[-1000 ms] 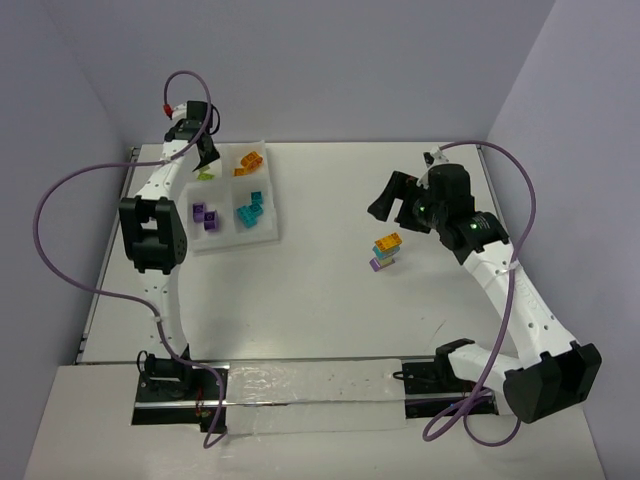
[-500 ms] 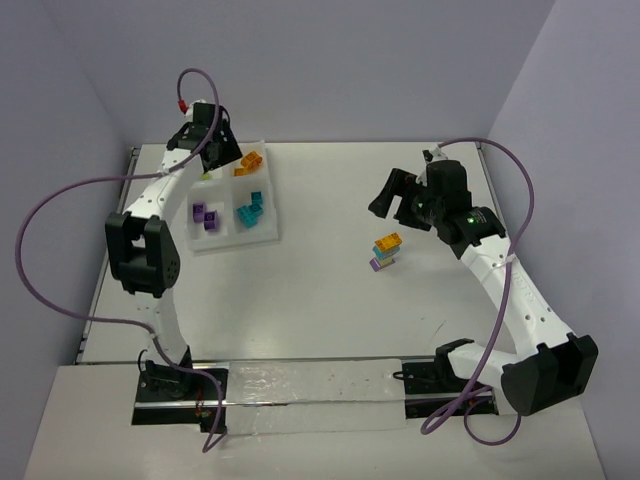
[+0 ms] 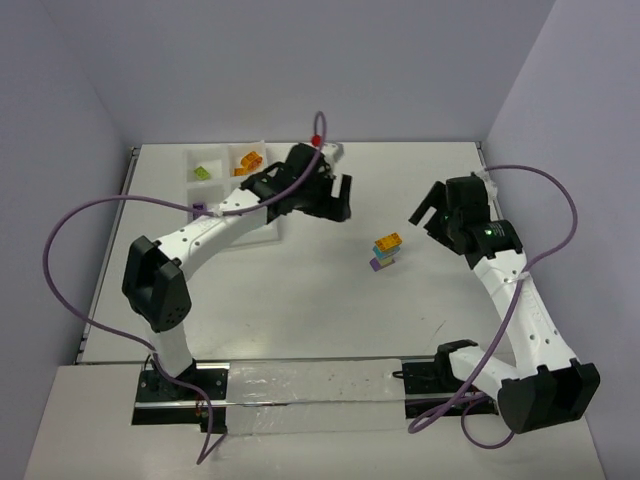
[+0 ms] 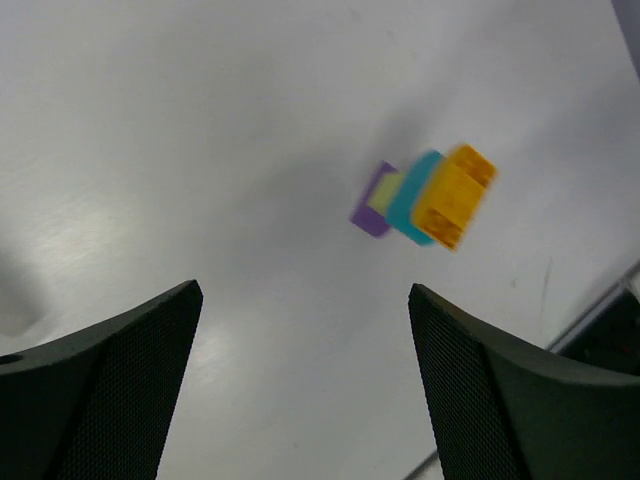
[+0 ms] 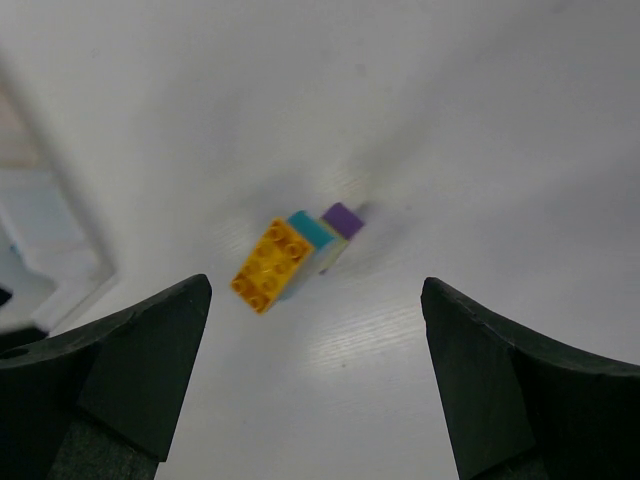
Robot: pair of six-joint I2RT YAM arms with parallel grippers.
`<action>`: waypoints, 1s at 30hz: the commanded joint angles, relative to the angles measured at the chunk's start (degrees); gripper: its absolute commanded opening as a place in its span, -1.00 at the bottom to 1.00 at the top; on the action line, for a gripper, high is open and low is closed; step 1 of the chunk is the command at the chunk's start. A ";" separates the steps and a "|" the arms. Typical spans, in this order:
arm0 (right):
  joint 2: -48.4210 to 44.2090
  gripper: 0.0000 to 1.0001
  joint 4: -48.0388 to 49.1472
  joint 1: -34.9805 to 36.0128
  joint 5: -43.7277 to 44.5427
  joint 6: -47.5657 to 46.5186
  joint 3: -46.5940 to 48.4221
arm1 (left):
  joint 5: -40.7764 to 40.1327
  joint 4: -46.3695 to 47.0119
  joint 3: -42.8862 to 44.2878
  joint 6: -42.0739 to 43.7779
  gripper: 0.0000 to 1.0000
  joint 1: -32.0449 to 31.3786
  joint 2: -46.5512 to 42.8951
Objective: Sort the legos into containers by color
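Observation:
A clump of orange, teal, pale green and purple legos (image 3: 385, 250) stands on the white table between my two grippers. It also shows in the left wrist view (image 4: 425, 195) and the right wrist view (image 5: 290, 255). My left gripper (image 3: 335, 197) is open and empty, left of and beyond the clump, with its arm stretched over the white tray (image 3: 222, 158). My right gripper (image 3: 428, 214) is open and empty, to the clump's right. In the tray I see a lime brick (image 3: 203, 172), orange bricks (image 3: 250, 160) and a bit of purple (image 3: 199, 209). The arm hides the teal compartment.
Grey walls close the table at the back and both sides. A purple cable (image 3: 90, 215) loops from the left arm, another (image 3: 550, 215) from the right arm. The arm bases sit at the near edge.
My left arm has swung from the tray's far left corner to the right, across the tray, towards the clump. My right gripper has pulled back to the right, away from the clump.

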 commanded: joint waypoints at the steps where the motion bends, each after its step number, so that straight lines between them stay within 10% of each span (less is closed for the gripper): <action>1: -2.68 0.88 -8.41 -5.62 10.89 8.28 -3.52 | 5.83 -0.55 6.56 8.10 0.86 -5.18 2.72; 14: -6.83 0.93 -10.20 -10.65 14.54 11.37 -6.35 | 4.22 -6.80 26.14 15.47 0.92 -12.87 19.20; 30: -5.43 0.95 -7.39 -11.06 10.34 8.73 -5.79 | -0.69 -3.52 24.86 15.30 0.63 -13.44 24.19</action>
